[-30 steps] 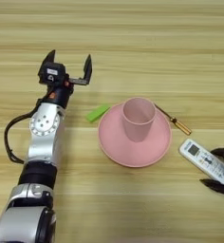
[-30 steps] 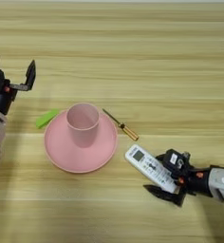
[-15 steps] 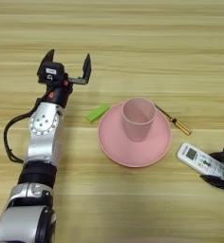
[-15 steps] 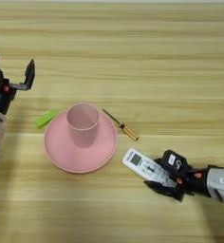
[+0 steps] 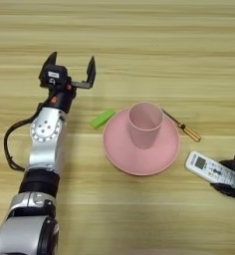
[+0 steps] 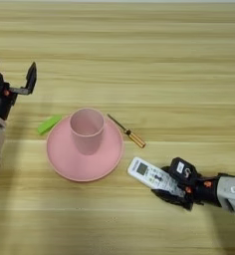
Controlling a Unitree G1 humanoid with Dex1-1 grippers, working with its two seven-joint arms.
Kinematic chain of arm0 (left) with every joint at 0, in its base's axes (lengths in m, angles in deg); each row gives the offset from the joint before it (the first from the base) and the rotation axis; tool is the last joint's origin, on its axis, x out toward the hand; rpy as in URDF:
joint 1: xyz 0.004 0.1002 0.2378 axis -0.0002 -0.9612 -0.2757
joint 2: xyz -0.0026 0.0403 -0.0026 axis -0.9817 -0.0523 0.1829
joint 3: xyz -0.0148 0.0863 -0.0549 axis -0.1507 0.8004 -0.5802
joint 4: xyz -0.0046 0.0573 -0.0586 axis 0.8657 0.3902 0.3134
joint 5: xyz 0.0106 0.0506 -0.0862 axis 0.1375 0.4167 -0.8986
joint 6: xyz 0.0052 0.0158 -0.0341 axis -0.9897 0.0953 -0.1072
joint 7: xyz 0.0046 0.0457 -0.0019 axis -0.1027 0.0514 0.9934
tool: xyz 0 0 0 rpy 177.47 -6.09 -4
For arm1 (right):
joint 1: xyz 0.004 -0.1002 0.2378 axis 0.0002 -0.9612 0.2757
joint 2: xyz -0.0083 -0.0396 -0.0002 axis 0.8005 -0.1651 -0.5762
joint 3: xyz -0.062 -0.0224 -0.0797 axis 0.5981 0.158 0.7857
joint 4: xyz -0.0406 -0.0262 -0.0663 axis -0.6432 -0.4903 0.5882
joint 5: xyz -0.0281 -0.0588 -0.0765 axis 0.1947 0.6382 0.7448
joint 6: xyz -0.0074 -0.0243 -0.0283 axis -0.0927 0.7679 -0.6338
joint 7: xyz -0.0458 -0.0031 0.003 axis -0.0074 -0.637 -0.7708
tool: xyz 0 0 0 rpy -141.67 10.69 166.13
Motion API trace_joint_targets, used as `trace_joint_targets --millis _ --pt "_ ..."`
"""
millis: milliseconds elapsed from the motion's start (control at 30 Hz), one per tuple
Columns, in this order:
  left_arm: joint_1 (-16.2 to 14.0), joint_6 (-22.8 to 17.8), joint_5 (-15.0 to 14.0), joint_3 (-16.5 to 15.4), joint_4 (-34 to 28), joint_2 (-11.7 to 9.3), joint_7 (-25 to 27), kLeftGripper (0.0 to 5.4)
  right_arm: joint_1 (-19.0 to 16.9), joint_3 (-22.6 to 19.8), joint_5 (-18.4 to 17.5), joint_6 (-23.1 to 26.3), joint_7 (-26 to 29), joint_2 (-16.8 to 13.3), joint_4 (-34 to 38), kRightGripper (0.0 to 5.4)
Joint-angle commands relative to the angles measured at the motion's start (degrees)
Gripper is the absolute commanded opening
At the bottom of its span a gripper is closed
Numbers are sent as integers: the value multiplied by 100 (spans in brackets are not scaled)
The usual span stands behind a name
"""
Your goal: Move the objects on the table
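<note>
Right end effector [image 6: 175, 185] pinching the white remote control [image 6: 153, 176] flat on the desk [image 6: 164, 60], right of the pink saucer [image 6: 84, 154] holding the pink cup [image 6: 87, 130]. Left end effector [image 5: 72, 67] spread, empty, at far left. No legible writing on the remote.

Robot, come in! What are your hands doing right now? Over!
Right tool shut on remote, low on table. Left tool open, idle, far left. Cup upright on pink plate. Screwdriver near remote.
</note>
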Motion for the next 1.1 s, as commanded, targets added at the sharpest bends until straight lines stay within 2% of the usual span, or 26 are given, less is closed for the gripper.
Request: trace_joint_targets --millis 33,400,567,867,1100 --pt "104 16 -46 -4 46 31 10 540 317 -360 -355 -31 -130 152 198 291" --pt "112 19 -57 3 43 38 31 540 767 -1052 -1220 95 -191 226 854 290" --pt "109 0 -128 6 -94 29 114 540 1154 -1203 -1592 238 -470 485 1087 290" --pt "32 -62 -202 79 -405 63 186 540 1695 -1024 -1483 135 -1095 1080 1038 290" --pt "0 -81 -192 105 -441 103 167 540 1864 -1065 -1318 -142 -1513 1400 1035 290"
